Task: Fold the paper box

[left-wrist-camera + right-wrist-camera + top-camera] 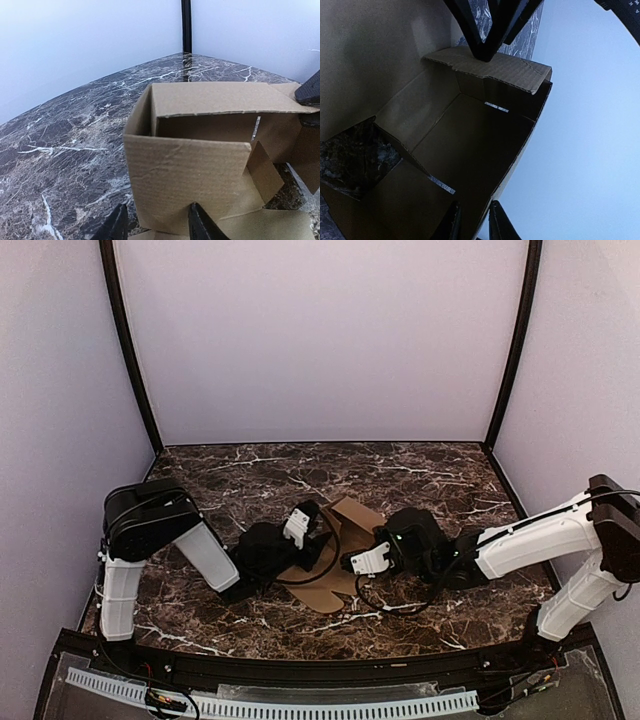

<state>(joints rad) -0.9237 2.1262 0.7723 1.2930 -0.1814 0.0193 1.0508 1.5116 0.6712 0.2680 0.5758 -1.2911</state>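
The paper box [352,516] sits around the middle of the dark marbled tabletop [400,470], between the two arms, which reach in low from the left and the right. It is partly raised: in the left wrist view several brown walls stand upright around an open hollow, one panel lies folded over the far side like a lid, and a small tab leans inward on the right. More cardboard lies flat on the tabletop at the near side. The left claw [157,210] is at the box's left side with its fingers [120,225] apart, and the lower part of the nearest upright wall shows across the gap between them. Whether either finger touches the cardboard cannot be told. The right claw [474,212] is at the right side, looking into the shadowed inside of the box. Its fingers [451,222] are close together, one on each side of a wall's edge, and whether they pinch that wall cannot be told. Bare tabletop shows through a gap in the floor of the box.
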